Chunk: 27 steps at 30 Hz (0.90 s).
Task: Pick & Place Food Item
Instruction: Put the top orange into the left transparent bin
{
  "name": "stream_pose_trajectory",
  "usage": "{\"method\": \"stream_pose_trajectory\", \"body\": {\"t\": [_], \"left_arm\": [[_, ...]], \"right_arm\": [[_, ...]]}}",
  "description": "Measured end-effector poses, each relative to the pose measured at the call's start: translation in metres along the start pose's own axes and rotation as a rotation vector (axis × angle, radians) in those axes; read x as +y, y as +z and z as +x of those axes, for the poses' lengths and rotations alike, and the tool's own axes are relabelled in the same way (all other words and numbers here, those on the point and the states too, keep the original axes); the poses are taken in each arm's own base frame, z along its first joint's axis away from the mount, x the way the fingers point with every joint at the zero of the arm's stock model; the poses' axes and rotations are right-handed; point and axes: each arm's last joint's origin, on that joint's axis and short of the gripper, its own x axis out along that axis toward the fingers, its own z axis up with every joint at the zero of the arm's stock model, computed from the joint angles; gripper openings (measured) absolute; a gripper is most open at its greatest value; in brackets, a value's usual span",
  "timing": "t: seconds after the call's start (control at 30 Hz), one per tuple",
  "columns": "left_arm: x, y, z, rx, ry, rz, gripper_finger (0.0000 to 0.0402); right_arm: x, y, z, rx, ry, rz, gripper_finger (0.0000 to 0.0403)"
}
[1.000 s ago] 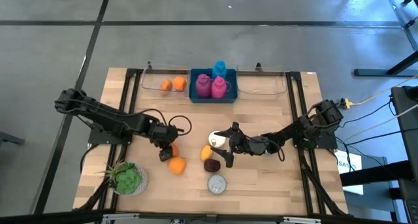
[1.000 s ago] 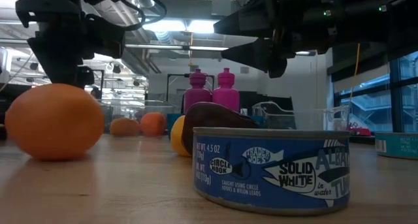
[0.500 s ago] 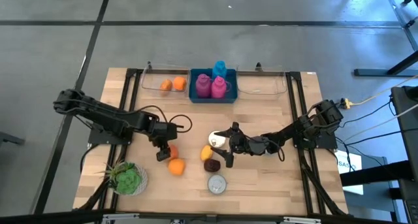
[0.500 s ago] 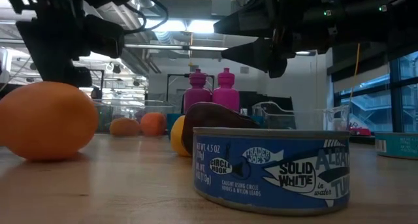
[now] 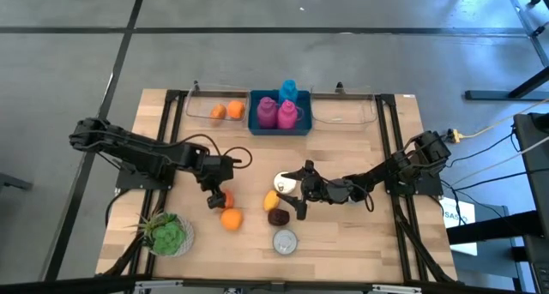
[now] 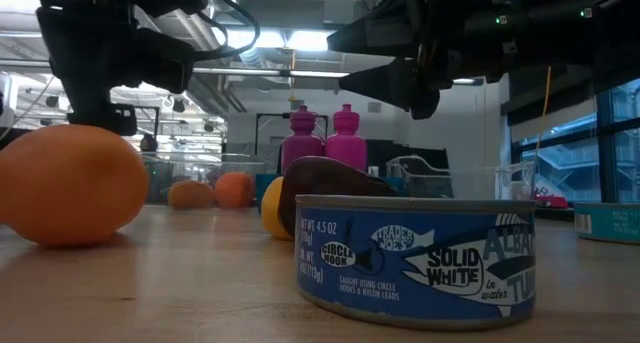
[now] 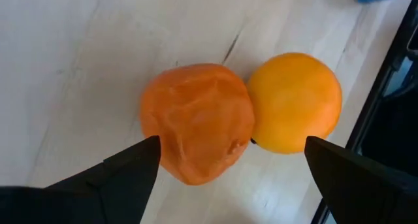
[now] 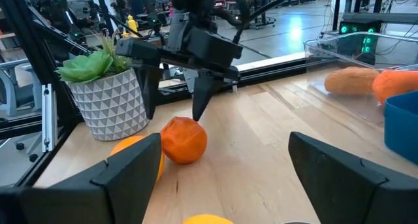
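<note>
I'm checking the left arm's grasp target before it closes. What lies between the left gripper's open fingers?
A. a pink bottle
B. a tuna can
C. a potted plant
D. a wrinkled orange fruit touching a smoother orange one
D: in the left wrist view the open left gripper frames the wrinkled orange fruit, which touches the smoother orange.

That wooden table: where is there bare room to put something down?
Bare wood lies right of the tuna can, and between the blue bin and the right gripper. The front middle is crowded: two oranges, the can, both grippers; the left gripper stands over the oranges.
</note>
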Motion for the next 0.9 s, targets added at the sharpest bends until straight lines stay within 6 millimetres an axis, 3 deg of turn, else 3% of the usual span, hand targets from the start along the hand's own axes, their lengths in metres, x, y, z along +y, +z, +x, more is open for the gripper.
{"method": "stream_pose_trajectory", "body": {"t": [0.53, 0.9], "left_arm": [[0.002, 0.002, 0.002, -0.078, 0.105, -0.013, 0.0372], [-0.001, 0.0, 0.024, 0.004, 0.137, -0.019, 0.0372]], "right_arm": [[0.0, 0.0, 0.0, 0.0, 0.0, -0.001, 0.0333], [0.0, 0.0, 0.0, 0.001, 0.0, -0.004, 0.0333]]}}
